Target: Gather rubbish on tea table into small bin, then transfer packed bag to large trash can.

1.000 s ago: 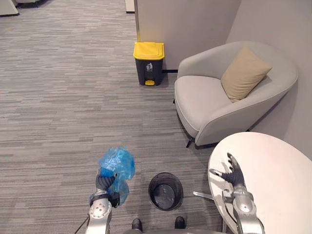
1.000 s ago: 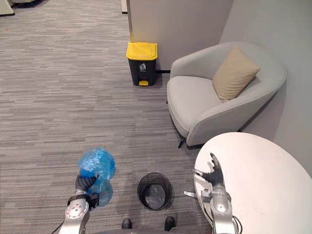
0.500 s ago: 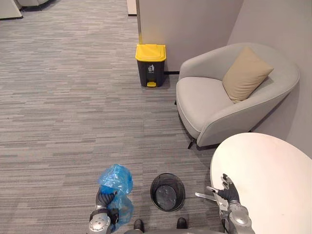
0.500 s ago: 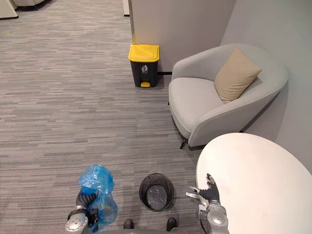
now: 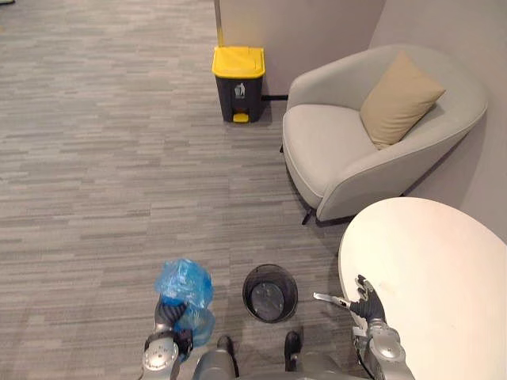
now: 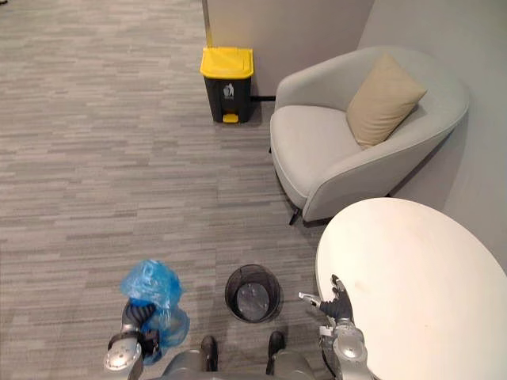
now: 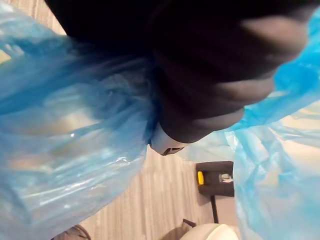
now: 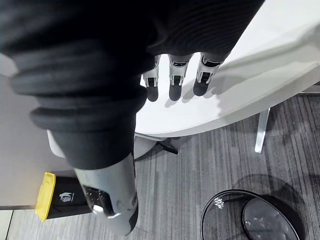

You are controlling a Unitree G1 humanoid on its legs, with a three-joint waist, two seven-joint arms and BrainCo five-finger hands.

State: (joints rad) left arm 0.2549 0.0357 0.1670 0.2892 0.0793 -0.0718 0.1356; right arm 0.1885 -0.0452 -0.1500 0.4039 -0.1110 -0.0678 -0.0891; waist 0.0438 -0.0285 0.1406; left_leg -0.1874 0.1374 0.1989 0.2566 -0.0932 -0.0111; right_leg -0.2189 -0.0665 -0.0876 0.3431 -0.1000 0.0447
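The blue bag (image 5: 184,286) is in the left hand (image 5: 165,314), held over the carpet (image 5: 103,182) just left of the small bin (image 5: 270,293) and apart from it. Its long axis runs roughly upright: a puffed, crumpled end points up above the hand and a second bulge hangs beside the wrist. The fingers look curled round the pinched middle of the bag. The left wrist view shows little of them, with blue film pressing in on both sides of the dark cover, so the grip is read mainly from the head views. The right hand (image 5: 369,304) hovers at the near left edge of the tea table (image 5: 432,269), fingers straight and loosely spread, thumb out to the side, holding nothing. There is one bag, one small bin, one large trash can (image 5: 238,82), one table, one armchair (image 5: 348,150) and one cushion (image 5: 400,99). The small bin is black mesh and stands upright on the floor between the bag and the table. A pale patch shows at its bottom, possibly only a sheen. The large trash can, dark with a yellow lid that is down, stands well away against the wall (image 5: 301,32), with open carpet between it and the bag. The grey armchair sits to the right of the can, beyond the table, with the beige cushion leaning against its back.
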